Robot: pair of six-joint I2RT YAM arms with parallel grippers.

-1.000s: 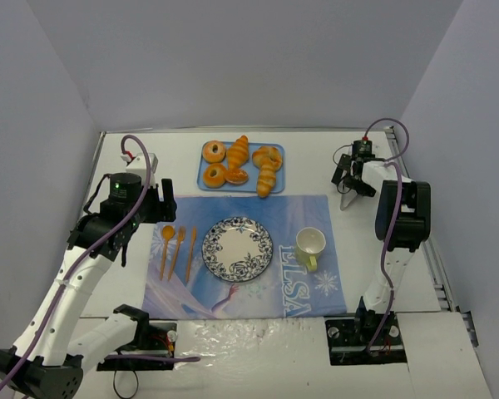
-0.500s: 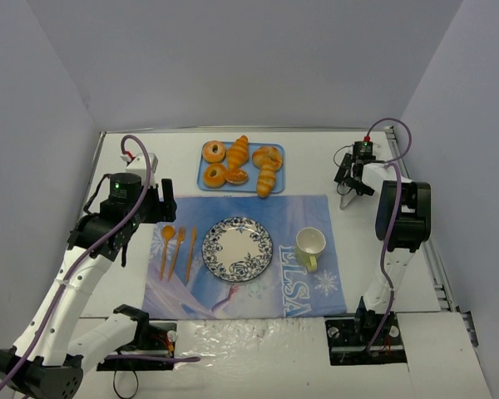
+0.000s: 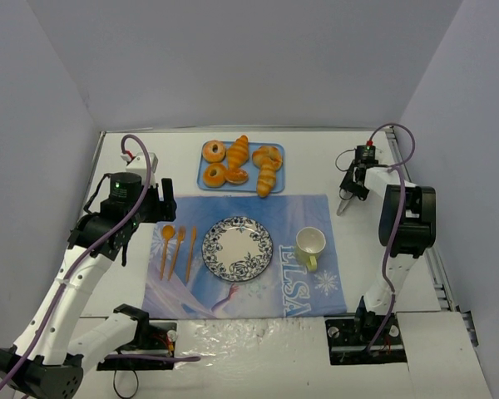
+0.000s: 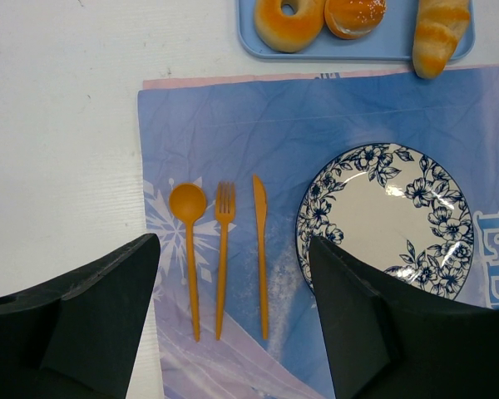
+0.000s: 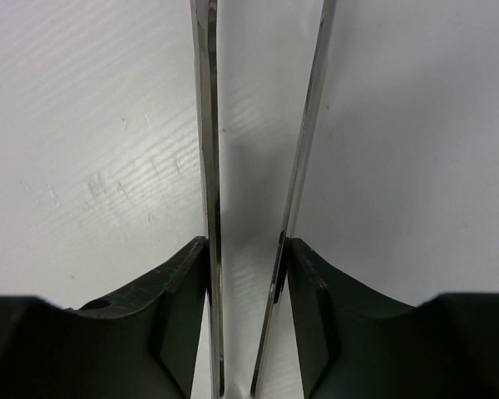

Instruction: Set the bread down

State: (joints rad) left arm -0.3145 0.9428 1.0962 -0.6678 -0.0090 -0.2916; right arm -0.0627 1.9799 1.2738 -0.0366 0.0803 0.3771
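The bread (image 3: 267, 179) lies on the blue tray (image 3: 280, 170) across the counter (image 3: 133, 274) from the right gripper (image 5: 245, 266), whose fingers are clamped on metal tongs (image 5: 205, 125), presumably to fetch it, while the left gripper's (image 4: 233, 249) fingers stand apart.

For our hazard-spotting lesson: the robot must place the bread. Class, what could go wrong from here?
1. The right hand is shut on thin metal tongs; they might slip or twist.
2. The long golden-yellow ridged roll is crowded among other pastries and overhangs the light blue tray's near edge; the tongs could push it off.
3. The pale yellow mug stands between that arm and the blue-patterned round plate; a low carry might knock it.
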